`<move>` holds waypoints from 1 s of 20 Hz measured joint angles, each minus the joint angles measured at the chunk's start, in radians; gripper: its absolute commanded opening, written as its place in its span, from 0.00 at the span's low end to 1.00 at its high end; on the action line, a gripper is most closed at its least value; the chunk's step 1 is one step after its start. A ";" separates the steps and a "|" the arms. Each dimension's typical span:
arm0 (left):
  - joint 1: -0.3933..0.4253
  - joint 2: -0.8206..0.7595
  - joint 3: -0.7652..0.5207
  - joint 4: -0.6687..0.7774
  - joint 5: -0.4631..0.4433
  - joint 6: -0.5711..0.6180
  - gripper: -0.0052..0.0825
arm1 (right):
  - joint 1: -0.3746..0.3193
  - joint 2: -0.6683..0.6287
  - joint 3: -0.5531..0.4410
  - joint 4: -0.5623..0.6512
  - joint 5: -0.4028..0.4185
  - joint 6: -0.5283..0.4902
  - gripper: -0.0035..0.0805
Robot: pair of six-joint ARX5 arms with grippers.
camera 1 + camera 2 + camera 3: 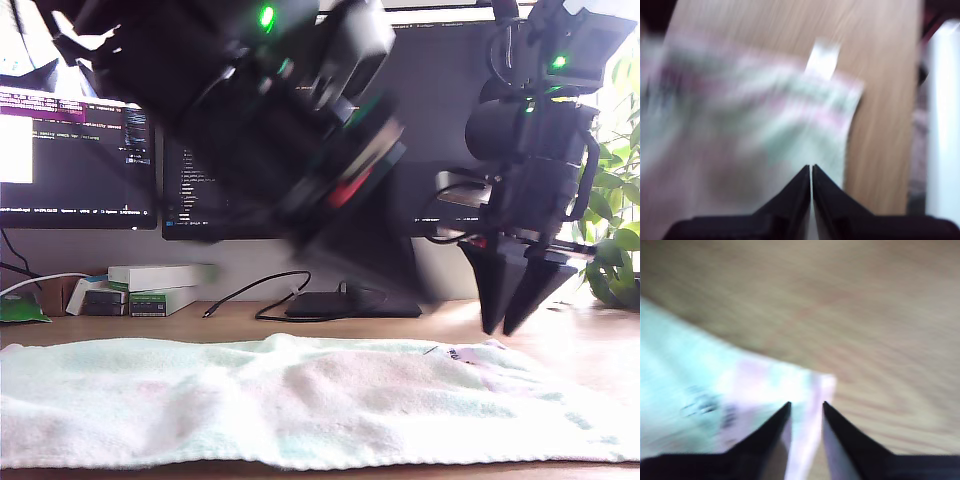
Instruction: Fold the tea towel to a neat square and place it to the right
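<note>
The tea towel (280, 400) lies flat on the table (600, 345). It is spread as a long band along the table's near edge in the exterior view and reaches almost from one side of the picture to the other. No fold shows in it that I can make out, so I judge the task to be at its opening step: getting hold of the cloth for the first fold.

My first gripper (811, 167) hangs above one end of the towel (740, 125). Its jaws are all but closed, with only a thin slit between them, and they hold nothing. A white tag (822, 60) sticks out from the towel's edge beyond it, close to a corner, with bare wood (880, 75) past that.

My second gripper (806, 405) is over another corner of the towel (690, 390). Its jaws stand a narrow gap apart and are also empty. Both wrist views are blurred, so I cannot tell how high either gripper is.

In the exterior view one arm's gripper (515, 320) points down just above the towel's far edge, towards the exterior view's right. The other arm (260, 130) is a dark blur above the middle. I cannot say for sure which arm is which.

The next move, as I judge it, calls for opening the jaws wider and lowering each onto a corner. Each should pinch one layer of the soft pile, and both corners should then be carried over together so the edges meet squarely.
</note>
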 measured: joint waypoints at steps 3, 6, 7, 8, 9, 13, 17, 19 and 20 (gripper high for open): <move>0.073 0.000 0.000 -0.090 -0.015 -0.001 0.04 | 0.005 0.000 0.000 0.002 -0.109 -0.039 0.03; 0.127 -0.006 0.000 -0.149 -0.029 -0.001 0.04 | 0.027 0.000 0.000 0.007 -0.131 -0.068 0.03; 0.137 -0.013 0.000 -0.186 -0.042 -0.001 0.04 | 0.033 0.000 0.000 0.008 -0.150 -0.069 0.03; 0.154 -0.020 0.000 -0.231 -0.055 -0.002 0.04 | 0.037 0.000 0.000 0.013 -0.169 -0.071 0.03; 0.170 -0.025 0.000 -0.263 -0.060 -0.005 0.04 | 0.042 0.000 0.000 0.021 -0.185 -0.071 0.03; 0.274 -0.026 0.000 -0.345 -0.078 -0.005 0.04 | 0.061 0.000 0.000 0.026 -0.210 -0.098 0.03; 0.364 -0.026 0.000 -0.433 -0.093 -0.005 0.04 | 0.079 0.005 0.000 0.008 -0.212 -0.121 0.03; 0.406 -0.026 0.000 -0.464 -0.106 -0.005 0.04 | 0.079 0.034 0.000 -0.019 -0.214 -0.130 0.03; 0.426 -0.026 0.000 -0.475 -0.124 -0.006 0.04 | 0.079 0.061 0.001 -0.023 -0.214 -0.138 0.03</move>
